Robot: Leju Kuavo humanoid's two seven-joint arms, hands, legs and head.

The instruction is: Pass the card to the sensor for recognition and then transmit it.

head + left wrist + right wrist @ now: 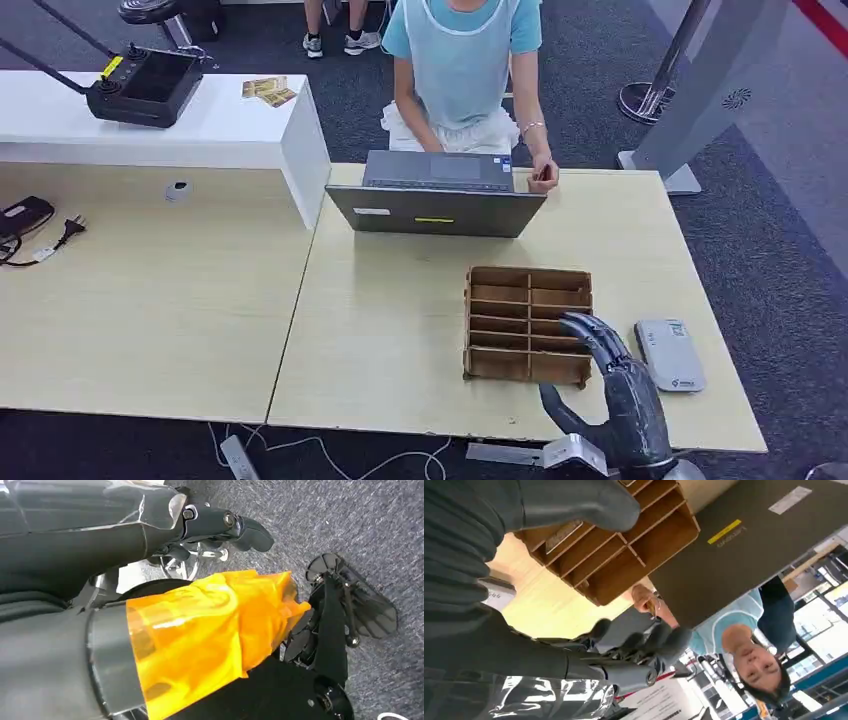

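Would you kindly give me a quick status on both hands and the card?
Right hand open, above the cardboard organizer. Left hand hanging over the floor, holding nothing. Card sensor beside the organizer; card itself not made out. Person's laptop behind, clear.

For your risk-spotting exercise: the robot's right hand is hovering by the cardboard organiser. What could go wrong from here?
1. The right hand is open over the near right corner of the cardboard organiser; reaching in, its fingers might catch a divider and shove the light box.
2. The card sensor lies close beside the organiser, so a sideways swing could knock it.
3. The person's hand rests by the laptop, within the shared table area.
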